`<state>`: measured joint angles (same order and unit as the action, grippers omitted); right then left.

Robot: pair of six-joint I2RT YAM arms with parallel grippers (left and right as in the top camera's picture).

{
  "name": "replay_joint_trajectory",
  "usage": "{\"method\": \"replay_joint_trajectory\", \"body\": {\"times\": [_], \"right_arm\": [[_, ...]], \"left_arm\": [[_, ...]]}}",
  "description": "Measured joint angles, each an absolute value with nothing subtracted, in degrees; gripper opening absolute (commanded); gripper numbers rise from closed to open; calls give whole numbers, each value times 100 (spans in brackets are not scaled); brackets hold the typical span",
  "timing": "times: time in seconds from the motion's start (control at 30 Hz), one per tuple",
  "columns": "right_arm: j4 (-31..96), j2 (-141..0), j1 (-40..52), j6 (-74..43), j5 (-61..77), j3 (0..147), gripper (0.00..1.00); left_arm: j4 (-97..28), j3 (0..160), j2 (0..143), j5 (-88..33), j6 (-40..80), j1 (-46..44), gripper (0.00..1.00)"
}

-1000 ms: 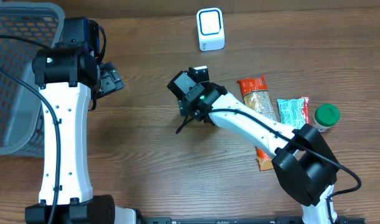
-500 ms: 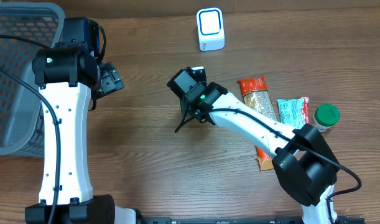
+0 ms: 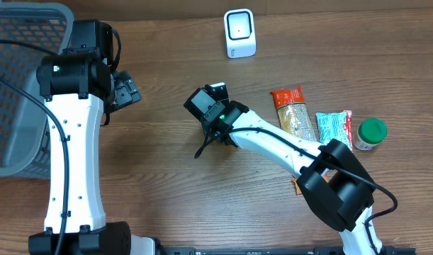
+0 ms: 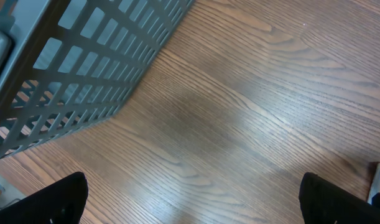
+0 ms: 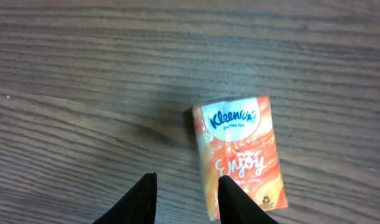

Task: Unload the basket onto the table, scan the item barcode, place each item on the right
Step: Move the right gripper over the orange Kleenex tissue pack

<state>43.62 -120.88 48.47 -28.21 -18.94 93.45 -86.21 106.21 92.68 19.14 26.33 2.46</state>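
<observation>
A small orange Kleenex tissue pack [image 5: 239, 149] lies flat on the wood table, label up; no barcode shows on this face. My right gripper [image 5: 188, 202] hovers above it, jaws narrowed but apart, with bare wood between them. Its right fingertip [image 5: 239, 202] overlaps the pack's left edge. In the overhead view the right gripper [image 3: 207, 100] hides the pack. The white scanner [image 3: 239, 33] stands at the back, its window unlit. My left gripper [image 4: 196, 205] is wide open and holds nothing, next to the basket.
A grey mesh basket [image 3: 18, 85] fills the far left, its wall [image 4: 84, 62] close to the left gripper. To the right lie an orange pasta packet [image 3: 293, 110], a teal packet [image 3: 333, 127] and a green-lidded jar [image 3: 372, 133].
The right gripper has drifted a little left and toward the front. The scanner's window has turned from blue to dark. The left arm is still.
</observation>
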Motion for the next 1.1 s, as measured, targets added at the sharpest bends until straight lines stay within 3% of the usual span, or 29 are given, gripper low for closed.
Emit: {"method": "replay_joint_trajectory", "body": {"times": [0.37,1.1], "right_arm": [[4318,-12088,4847,-2692,-1970,9345,40],[4244,-12372,4847,-2676,-1977,9341,41]], "left_arm": [[-8619,10621,9268,1911,2633,246,100],[-8621,10621,9268,1914,2633,246,100]]}}
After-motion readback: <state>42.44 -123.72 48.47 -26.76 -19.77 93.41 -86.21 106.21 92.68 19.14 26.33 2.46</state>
